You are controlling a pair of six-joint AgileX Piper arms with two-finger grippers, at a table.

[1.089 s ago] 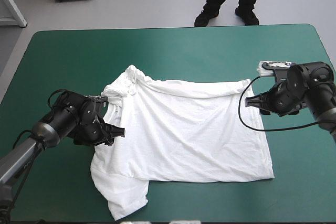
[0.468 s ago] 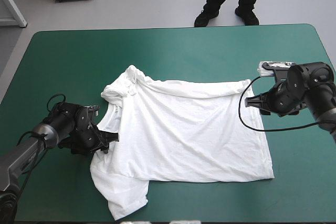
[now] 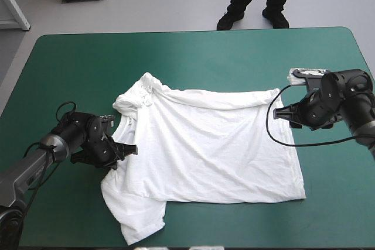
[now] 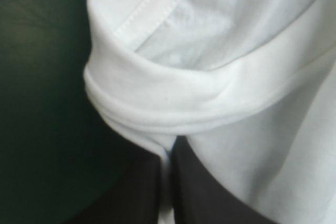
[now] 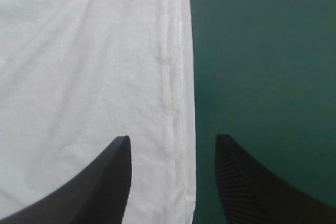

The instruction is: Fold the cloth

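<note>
The white T-shirt (image 3: 205, 144) lies spread on the teal-green table, its collar end toward the left and its hem toward the right. My left gripper (image 3: 130, 149) is at the shirt's left edge, near the collar. In the left wrist view that gripper (image 4: 169, 161) has its black fingers all but meeting, with a thin fold of the T-shirt (image 4: 210, 77) pinched between them. My right gripper (image 3: 281, 113) is at the hem's far corner. In the right wrist view it (image 5: 172, 140) stands open, its fingers straddling the stitched hem of the T-shirt (image 5: 79, 51).
The teal-green cover (image 3: 176, 57) shows on every side of the shirt. One sleeve (image 3: 137, 223) reaches close to the table's front edge; the other sleeve (image 3: 140, 92) is bunched at the far left of the shirt.
My left gripper drew back a little, then came forward again to the shirt's left edge and shut on the cloth. The right arm has not moved.
</note>
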